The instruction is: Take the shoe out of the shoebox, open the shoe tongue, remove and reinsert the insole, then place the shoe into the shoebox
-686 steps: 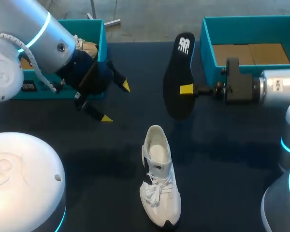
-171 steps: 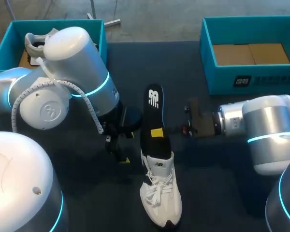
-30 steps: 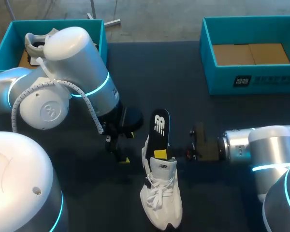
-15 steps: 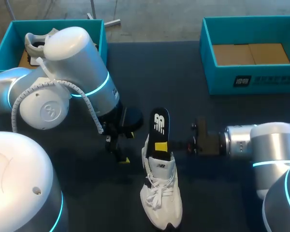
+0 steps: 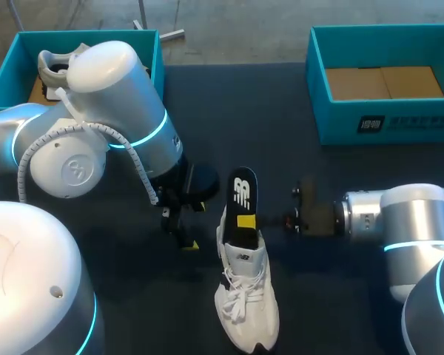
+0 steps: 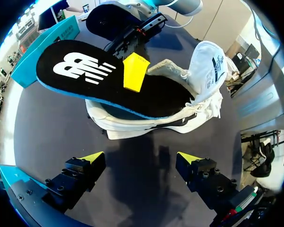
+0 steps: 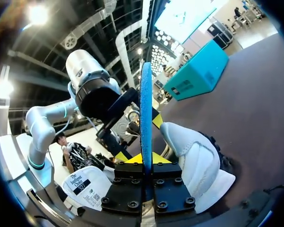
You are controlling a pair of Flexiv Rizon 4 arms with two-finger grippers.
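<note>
My right gripper (image 5: 246, 221) is clenched on the black insole (image 5: 241, 194), one yellow tip on each face; the insole stands slanted in the middle of the frame, with its lower end inside the opening of the white shoe (image 5: 246, 303). The shoe lies on the dark table (image 5: 318, 170) in the lower middle; my left gripper (image 6: 141, 158) is released and grasps nothing, just beside the shoe toward the left of the frame; the blue shoebox (image 5: 385, 122) is in the upper right, well apart.

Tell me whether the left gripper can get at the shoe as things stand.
Probably yes: the left gripper is open beside the shoe, with only bare table between them.
</note>
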